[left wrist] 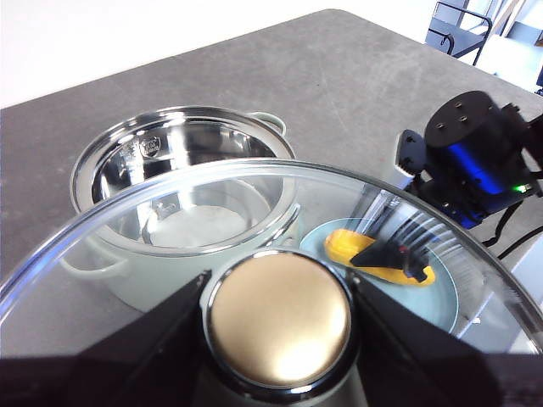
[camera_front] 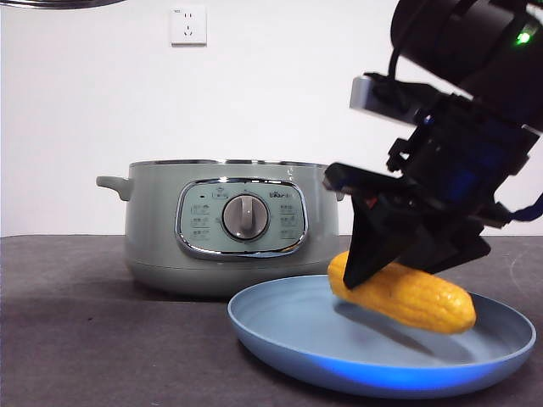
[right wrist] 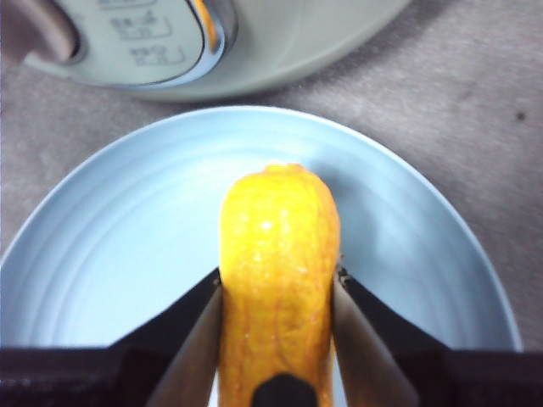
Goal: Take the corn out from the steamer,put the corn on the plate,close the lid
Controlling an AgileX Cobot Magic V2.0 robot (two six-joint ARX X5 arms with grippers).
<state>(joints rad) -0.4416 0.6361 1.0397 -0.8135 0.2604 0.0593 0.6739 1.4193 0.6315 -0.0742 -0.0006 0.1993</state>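
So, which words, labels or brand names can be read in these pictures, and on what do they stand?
"Bear": a small brand mark, only just readable, on the control panel of the steamer.
Small labels around the dial: too small to read.
Engraved mark inside the steamer's steel wall: blurred.
The corn, plate, lid and wall socket: no text.

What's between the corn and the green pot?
Only bare blue plate and a strip of grey table lie between the corn and the steamer. The right wrist view shows it best.
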